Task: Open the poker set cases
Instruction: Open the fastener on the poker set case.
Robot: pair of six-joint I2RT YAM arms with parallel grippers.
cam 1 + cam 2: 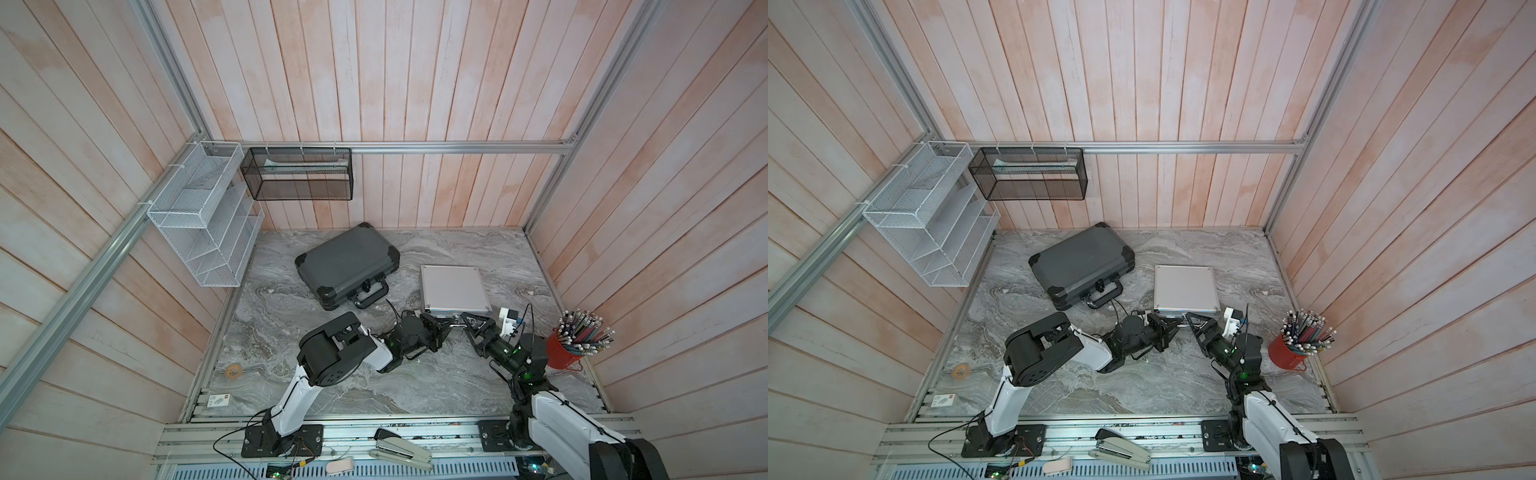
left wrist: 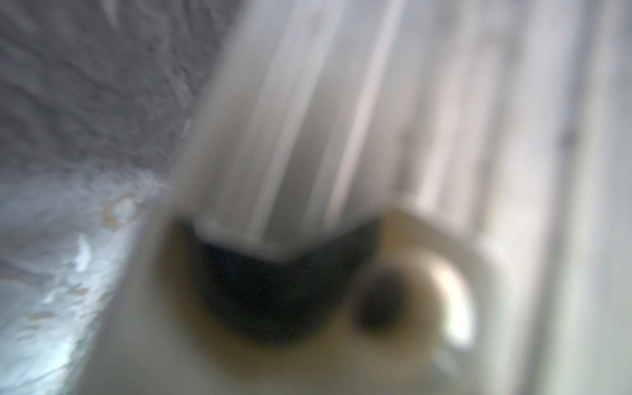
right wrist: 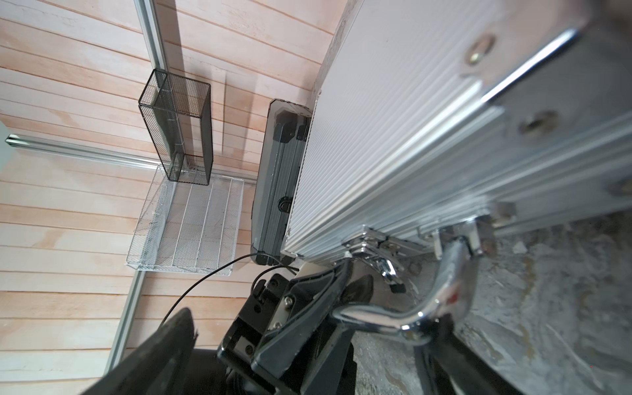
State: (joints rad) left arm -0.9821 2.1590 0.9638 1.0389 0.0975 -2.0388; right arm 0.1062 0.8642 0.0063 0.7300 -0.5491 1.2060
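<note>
Soft even daylight; left wrist view badly blurred.

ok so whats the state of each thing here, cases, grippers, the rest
dark grey case: closed, lying flat
silver case: closed, lid down
left gripper: shut, at the silver case's front edge
right gripper: open, at the chrome handle
red cup: upright, full of pencils
stapler: closed

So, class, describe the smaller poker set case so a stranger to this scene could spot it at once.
Start at the grey marble tabletop between wooden plank walls. Of the two cases on it, take the silver case, nearer the red pencil cup. It is square, ribbed and pale, unlike the larger dark grey case with black corners.
</note>
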